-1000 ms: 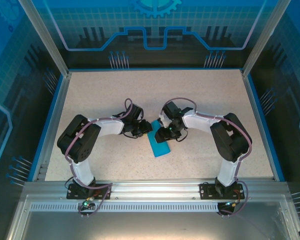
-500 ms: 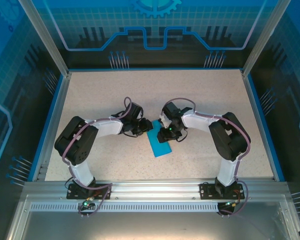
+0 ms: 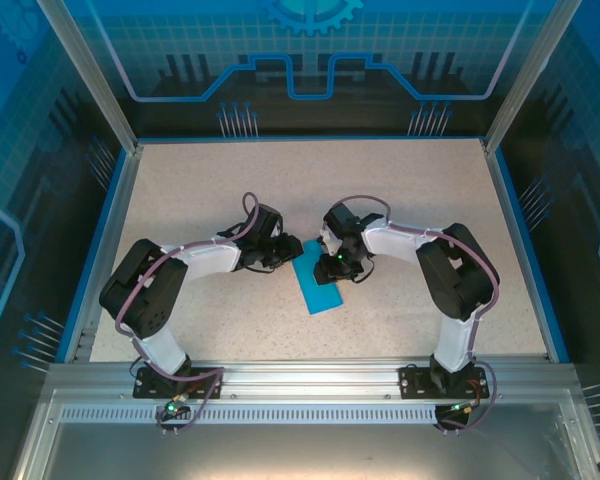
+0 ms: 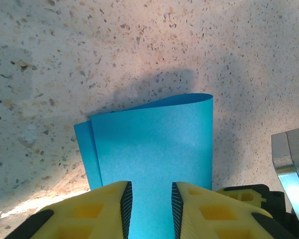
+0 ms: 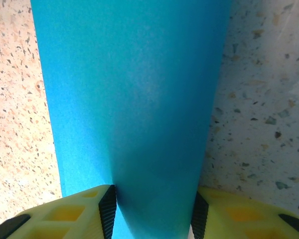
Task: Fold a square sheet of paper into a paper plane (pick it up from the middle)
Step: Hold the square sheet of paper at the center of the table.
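Top external view: the sheet of paper [image 3: 317, 290], bright blue and folded into a narrow strip, lies near the middle of the speckled table [image 3: 400, 190], slanting from its far end between the two arms to a near end that lies free; the left gripper [image 3: 283, 258] sits just beside the strip's far end on the left, the right gripper [image 3: 332, 268] over the strip's middle from the right; both arms reach inward from their bases at the near edge.

Left wrist view: the left gripper [image 4: 148, 209] has its yellow fingers [image 4: 102, 211] spread a narrow way apart, and the sheet of paper [image 4: 154, 144] shows through the gap and runs wider than it on both sides; two layers show, the lower one peeking out along the left edge, and the far edge bows slightly and casts a shadow on the table [image 4: 139, 40]; whether the fingers touch the paper cannot be told.

Right wrist view: the right gripper [image 5: 153, 214] pinches the sheet of paper [image 5: 129, 89]; the strip narrows as it enters the gap and fills it from one dark pad [image 5: 108, 204] to the other; beyond the fingers it widens and runs out of the top of the picture, with table [image 5: 249, 99] on either side
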Robot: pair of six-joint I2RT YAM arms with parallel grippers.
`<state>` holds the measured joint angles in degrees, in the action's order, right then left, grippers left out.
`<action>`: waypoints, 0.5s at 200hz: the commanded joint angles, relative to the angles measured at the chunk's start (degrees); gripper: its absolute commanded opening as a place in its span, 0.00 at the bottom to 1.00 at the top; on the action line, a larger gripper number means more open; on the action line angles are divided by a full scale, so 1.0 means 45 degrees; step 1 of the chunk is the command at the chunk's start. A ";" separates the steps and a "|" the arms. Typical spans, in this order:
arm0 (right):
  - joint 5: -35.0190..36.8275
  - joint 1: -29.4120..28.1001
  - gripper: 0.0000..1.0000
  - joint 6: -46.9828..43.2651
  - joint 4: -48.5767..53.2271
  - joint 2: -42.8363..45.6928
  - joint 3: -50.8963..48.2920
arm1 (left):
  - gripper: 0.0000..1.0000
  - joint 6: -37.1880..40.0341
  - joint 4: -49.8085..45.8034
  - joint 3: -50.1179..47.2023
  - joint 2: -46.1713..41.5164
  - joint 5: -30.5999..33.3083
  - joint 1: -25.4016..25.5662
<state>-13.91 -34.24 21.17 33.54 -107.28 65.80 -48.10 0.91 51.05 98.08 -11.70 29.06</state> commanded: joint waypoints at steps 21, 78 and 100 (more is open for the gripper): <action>0.0857 -0.0319 0.48 -0.0268 0.0433 -0.0910 0.0216 | 0.32 0.0047 0.0349 -0.0108 -0.0215 -0.0054 0.0084; 0.1245 -0.0417 0.50 -0.0435 0.0573 -0.1118 0.0261 | 0.31 0.0141 0.0331 -0.0033 -0.0080 -0.0204 0.0086; 0.1277 -0.0443 0.51 -0.0505 0.0595 -0.1189 0.0280 | 0.31 0.0160 0.0308 -0.0016 -0.0029 -0.0230 0.0100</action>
<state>-12.16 -35.31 20.40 36.03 -108.62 67.94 -48.05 2.02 51.05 98.08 -11.79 29.06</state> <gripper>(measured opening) 0.505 0.308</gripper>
